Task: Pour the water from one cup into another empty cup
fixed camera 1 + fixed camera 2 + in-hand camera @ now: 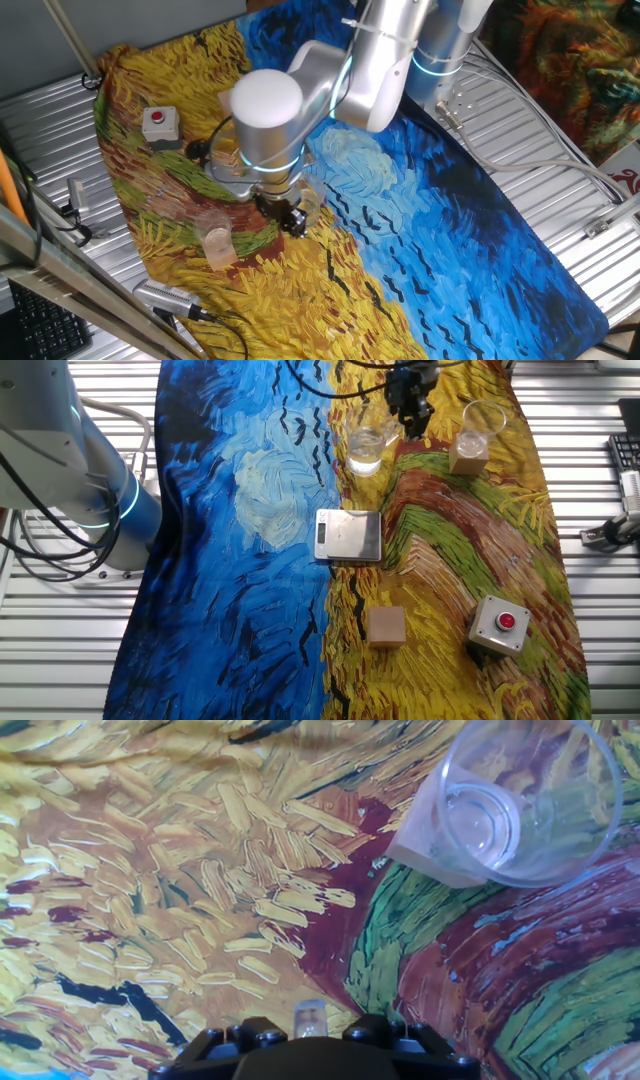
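The gripper [411, 408] hangs low over the painted cloth [250, 560], between the clear tumbler [366, 440] and the clear cup on the small peach block [474, 436]. Both stand upright. Its jaws are about half open; they hold nothing visible.

Both fixed views are bright and evenly lit from overhead, with only soft, faint shadows on the painted cloth [250, 510]. Pale glare sits on the white arm [300, 95] and the ribbed metal table [560, 150]. The hand view is sharp on the cloth and the clear cup [530, 800], while the dark gripper body at its bottom edge is blurred.
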`<state>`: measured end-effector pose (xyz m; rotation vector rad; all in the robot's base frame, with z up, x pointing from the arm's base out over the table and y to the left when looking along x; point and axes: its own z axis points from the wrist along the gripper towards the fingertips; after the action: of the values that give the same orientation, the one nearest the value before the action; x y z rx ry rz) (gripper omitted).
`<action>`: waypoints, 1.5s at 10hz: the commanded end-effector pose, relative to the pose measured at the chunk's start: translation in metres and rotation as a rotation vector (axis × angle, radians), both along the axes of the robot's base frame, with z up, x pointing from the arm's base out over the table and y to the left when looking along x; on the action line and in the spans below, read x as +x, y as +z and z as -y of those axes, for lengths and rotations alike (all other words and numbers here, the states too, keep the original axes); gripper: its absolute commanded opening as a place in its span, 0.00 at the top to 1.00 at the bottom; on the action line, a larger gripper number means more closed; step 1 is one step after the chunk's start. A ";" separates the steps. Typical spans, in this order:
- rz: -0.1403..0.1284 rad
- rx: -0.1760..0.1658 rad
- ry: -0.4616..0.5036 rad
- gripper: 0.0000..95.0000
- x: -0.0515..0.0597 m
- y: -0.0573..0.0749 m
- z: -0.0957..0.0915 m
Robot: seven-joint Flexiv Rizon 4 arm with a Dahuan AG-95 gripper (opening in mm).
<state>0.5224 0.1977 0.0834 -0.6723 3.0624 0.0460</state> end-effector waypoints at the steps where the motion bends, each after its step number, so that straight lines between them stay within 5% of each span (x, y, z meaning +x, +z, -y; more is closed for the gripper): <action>1: 0.005 -0.001 0.001 0.40 0.002 0.002 0.001; 4: -0.007 -0.006 -0.005 0.40 0.006 0.013 -0.002; 7: -0.027 -0.014 -0.011 0.40 0.004 0.043 -0.005; 11: -0.061 -0.024 -0.007 0.40 -0.031 0.124 0.015; 12: -0.030 -0.066 -0.026 0.60 -0.040 0.127 0.006; 15: -0.050 -0.054 -0.045 0.60 -0.042 0.130 0.002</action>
<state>0.4802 0.1954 0.2123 -0.6131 3.1334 -0.0527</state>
